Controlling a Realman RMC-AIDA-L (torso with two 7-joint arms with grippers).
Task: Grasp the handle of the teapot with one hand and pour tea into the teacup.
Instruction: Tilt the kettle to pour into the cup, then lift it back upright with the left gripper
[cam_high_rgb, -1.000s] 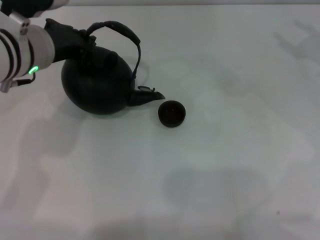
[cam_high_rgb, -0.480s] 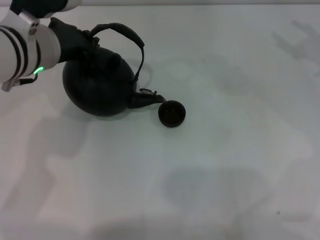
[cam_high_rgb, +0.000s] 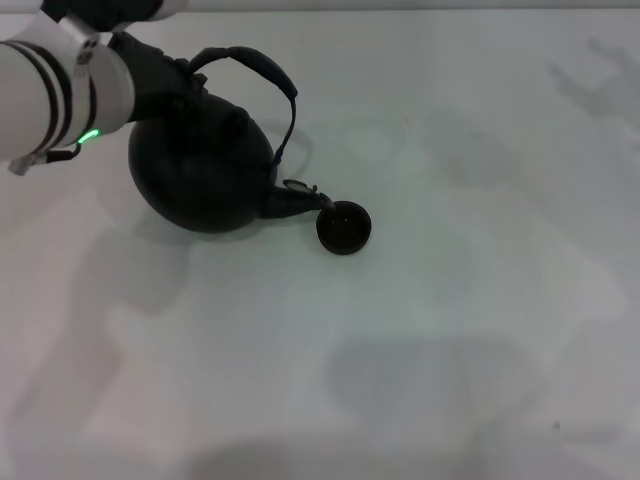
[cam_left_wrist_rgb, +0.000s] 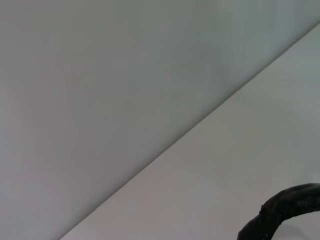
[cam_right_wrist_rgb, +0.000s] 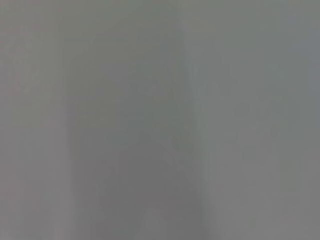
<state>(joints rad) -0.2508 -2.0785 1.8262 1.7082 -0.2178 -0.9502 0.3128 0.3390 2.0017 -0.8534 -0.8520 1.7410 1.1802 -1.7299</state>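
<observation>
Your left tool (cam_high_rgb: 165, 80) is up at the far left of the desk (cam_high_rgb: 450, 330), dark against the white forearm with its green light, and it meets the near end of the handle (cam_high_rgb: 250, 62) right where that arch comes down onto the teapot (cam_high_rgb: 200, 170). You can see it closed on that handle end, though how tightly the fingers sit is hard to read, dark on dark.

The teapot hangs just below and to the right of your tool, tipped so the spout (cam_high_rgb: 295, 200) points away from it and downward. The handle loops out from the tool, over the pot's top and down its far side.

Out past the spout, farther from your tool than the pot itself, sits the teacup (cam_high_rgb: 344, 227), upright on the desk. The spout's tip reaches the cup's rim on the side facing your tool; whether they touch, you cannot tell.

From the left wrist camera, only a dark curve of the handle (cam_left_wrist_rgb: 280, 212) shows, over the pale desk (cam_left_wrist_rgb: 240, 150).

Your right tool is nowhere in sight.
</observation>
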